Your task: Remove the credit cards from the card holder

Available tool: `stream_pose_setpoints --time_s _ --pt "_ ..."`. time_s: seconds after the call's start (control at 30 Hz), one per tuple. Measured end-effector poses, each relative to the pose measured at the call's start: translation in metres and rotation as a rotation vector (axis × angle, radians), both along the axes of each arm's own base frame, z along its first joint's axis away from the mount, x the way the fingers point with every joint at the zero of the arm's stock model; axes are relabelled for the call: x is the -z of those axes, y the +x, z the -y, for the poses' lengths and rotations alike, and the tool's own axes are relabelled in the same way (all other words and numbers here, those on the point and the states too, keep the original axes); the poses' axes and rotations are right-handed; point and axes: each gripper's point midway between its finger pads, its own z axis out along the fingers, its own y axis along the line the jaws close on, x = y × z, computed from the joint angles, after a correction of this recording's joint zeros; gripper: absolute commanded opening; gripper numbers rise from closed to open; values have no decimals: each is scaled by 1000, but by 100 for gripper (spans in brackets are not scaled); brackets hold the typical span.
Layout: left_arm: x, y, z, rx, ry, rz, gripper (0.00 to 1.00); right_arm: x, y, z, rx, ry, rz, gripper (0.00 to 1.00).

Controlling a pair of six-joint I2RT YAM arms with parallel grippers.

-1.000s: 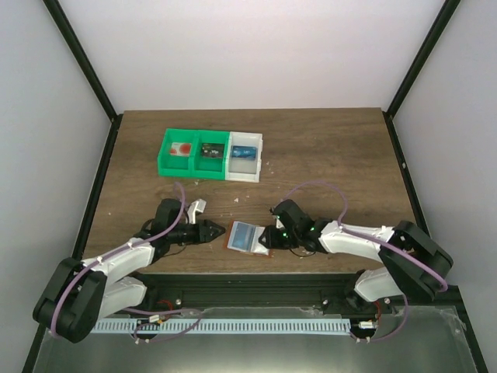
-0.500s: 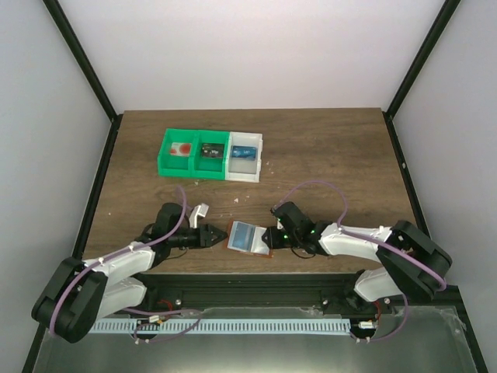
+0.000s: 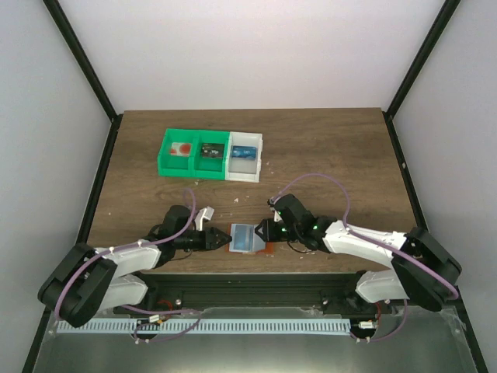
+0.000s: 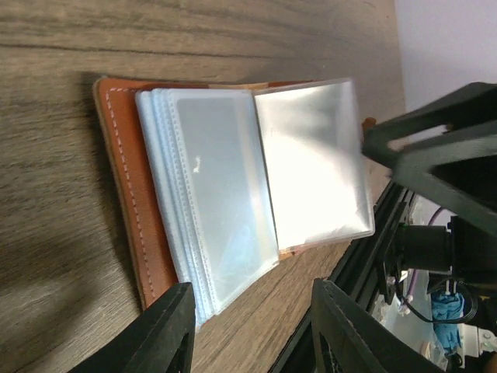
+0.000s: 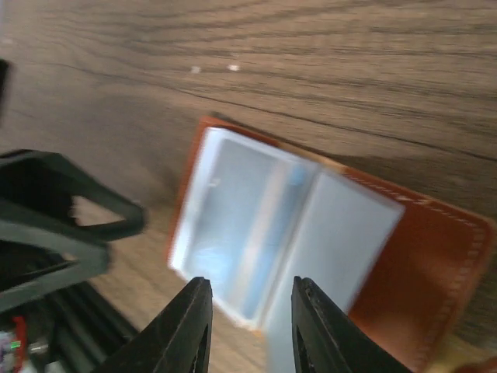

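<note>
Left gripper (image 3: 222, 239) and right gripper (image 3: 264, 231) flank the open card holder (image 3: 247, 237) at the table's (image 3: 334, 148) near edge
Both pairs of jaws stand apart; the holder lies orange-brown cover down, clear sleeves fanned, one sleeve lifted toward the right gripper; a blue card (image 3: 244, 153) sits in the white bin (image 3: 247, 172), well apart

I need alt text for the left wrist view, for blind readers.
An open card holder lies on a wooden table, its orange-brown cover under a stack of clear plastic sleeves, one sleeve turned to the right. The left arm's black fingers stand apart at the bottom edge, holding nothing.
</note>
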Motion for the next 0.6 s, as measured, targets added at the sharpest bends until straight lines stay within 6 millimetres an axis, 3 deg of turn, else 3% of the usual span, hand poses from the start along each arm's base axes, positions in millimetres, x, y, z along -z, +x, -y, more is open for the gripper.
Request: stream_pose_setpoints --time_s 0.1,0.27,0.5,0.6 --pt "7 -1 0 -1 3 -15 43 -17 -4 -12 -4 88 -16 28" --pt "14 -5 -1 -11 -10 -34 43 -23 -8 -22 13 159 -73 26" --pt "19 -12 -1 -13 -47 -71 43 -19 -12 -50 5 146 -130 26" --pt "16 -12 0 -15 -63 -63 43 -8 -9 -52 18 114 -136 26"
